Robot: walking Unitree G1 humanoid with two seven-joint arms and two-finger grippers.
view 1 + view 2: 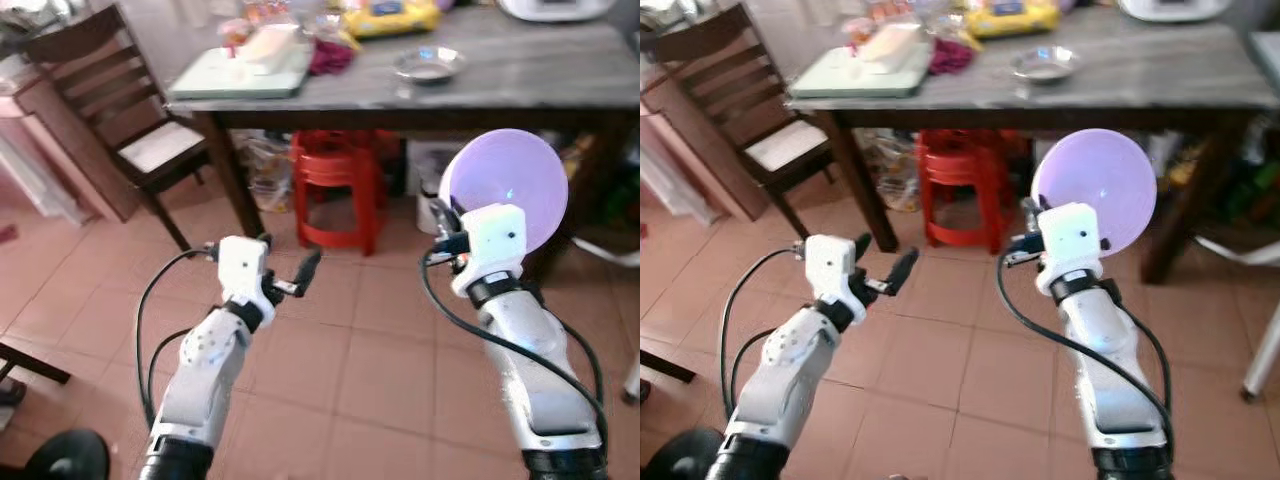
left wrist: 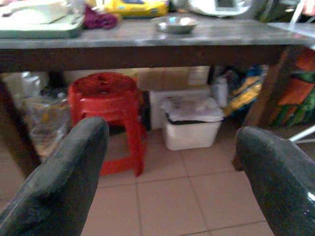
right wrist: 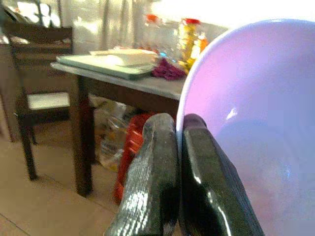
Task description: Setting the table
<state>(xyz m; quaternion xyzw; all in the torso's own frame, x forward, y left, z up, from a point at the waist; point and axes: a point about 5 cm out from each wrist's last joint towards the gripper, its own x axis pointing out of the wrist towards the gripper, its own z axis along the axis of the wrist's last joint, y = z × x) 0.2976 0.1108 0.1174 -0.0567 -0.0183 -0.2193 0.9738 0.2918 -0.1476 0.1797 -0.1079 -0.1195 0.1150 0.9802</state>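
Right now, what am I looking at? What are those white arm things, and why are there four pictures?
Those are a walking robot's two arms. Two pictures come from its head, looking down. The other two come from small cameras on its wrists. The right gripper pinches the rim of a purple bowl between its black fingers. The left gripper is open and holds nothing. Ahead stands a table with a small metal dish and a green tray. A red stool sits underneath.
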